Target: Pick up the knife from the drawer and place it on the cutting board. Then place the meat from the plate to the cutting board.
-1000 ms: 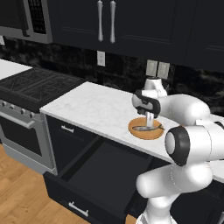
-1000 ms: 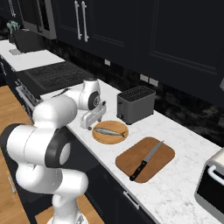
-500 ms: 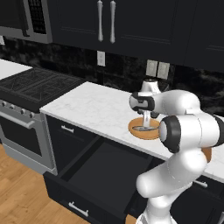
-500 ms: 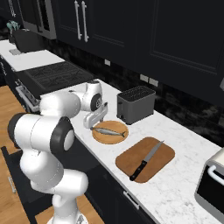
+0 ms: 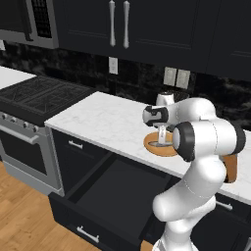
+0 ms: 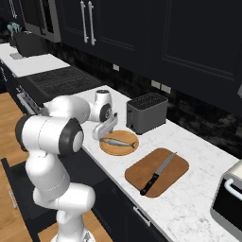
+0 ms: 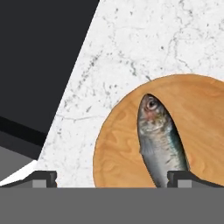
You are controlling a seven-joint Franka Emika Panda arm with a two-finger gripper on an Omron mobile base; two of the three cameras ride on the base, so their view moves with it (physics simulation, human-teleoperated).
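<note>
With the knife [image 6: 159, 173] already on the cutting board [image 6: 157, 172], bring your gripper [image 7: 111, 177], jaws apart, down centred over the fish [image 7: 160, 141] on the plate [image 7: 121, 144] before closing.

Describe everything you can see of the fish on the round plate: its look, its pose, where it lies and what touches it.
The fish is small, slim and silvery grey, with a darker greenish back, a round eye and a reddish patch on its cheek. It lies flat on its side across the round tan wooden plate, which sits on the white marble counter. Nothing else touches it; the gripper hangs close above the plate's left edge, its fingers wide apart.
</note>
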